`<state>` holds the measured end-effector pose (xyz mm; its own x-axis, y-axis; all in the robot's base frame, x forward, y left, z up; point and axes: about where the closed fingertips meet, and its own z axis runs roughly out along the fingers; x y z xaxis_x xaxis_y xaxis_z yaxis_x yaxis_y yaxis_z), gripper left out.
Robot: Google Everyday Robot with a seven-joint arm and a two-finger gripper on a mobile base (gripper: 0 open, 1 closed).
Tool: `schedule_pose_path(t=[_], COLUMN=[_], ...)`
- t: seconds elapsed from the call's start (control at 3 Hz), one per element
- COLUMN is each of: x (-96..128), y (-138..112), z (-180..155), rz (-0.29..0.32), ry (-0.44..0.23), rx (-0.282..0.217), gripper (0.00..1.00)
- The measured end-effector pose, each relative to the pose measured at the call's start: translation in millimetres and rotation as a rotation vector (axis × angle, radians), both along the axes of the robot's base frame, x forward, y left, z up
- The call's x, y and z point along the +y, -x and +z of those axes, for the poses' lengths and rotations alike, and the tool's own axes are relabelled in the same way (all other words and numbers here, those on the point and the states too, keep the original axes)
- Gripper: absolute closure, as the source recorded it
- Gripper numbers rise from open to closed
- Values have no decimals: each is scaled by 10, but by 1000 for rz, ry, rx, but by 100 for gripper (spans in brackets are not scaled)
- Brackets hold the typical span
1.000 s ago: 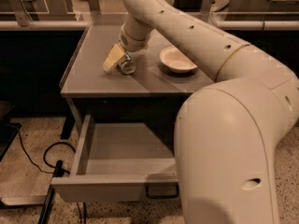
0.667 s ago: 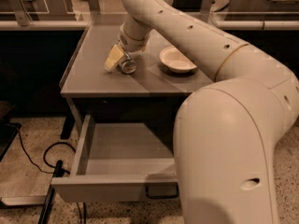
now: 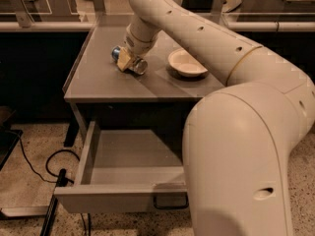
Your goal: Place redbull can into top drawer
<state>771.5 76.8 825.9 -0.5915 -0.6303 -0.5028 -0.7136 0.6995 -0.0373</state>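
Observation:
The redbull can (image 3: 138, 66) lies on its side on the grey cabinet top (image 3: 98, 85), its blue end pointing left and its silver end pointing right. My gripper (image 3: 126, 61) reaches down from the upper right and is closing around the can's middle; a yellowish finger pad (image 3: 123, 60) covers it. The top drawer (image 3: 118, 198) below the top is pulled out towards me. Its inside looks empty, and its bar handle (image 3: 170, 203) shows under the front panel. My arm hides the drawer's right side.
A white bowl (image 3: 186, 63) stands on the cabinet top just right of the can. Black cables (image 3: 29, 166) and a dark stand lie on the speckled floor at the left. A glass-railed counter runs behind the cabinet.
The gripper has shifted a little over the can, so the can's blue end now shows left of the finger. The drawer and the bowl have not moved.

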Motion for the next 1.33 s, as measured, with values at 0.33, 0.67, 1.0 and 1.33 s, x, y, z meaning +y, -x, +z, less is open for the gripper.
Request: schedule_pose_path(t=[0.33, 0.67, 1.0, 1.33], x=[0, 1, 2, 6], y=[0, 0, 3, 108], z=[-1, -2, 16, 13], rz=[0, 0, 0, 17], ry=[0, 0, 0, 10], rx=[0, 0, 1, 17], gripper=[87, 100, 100, 100])
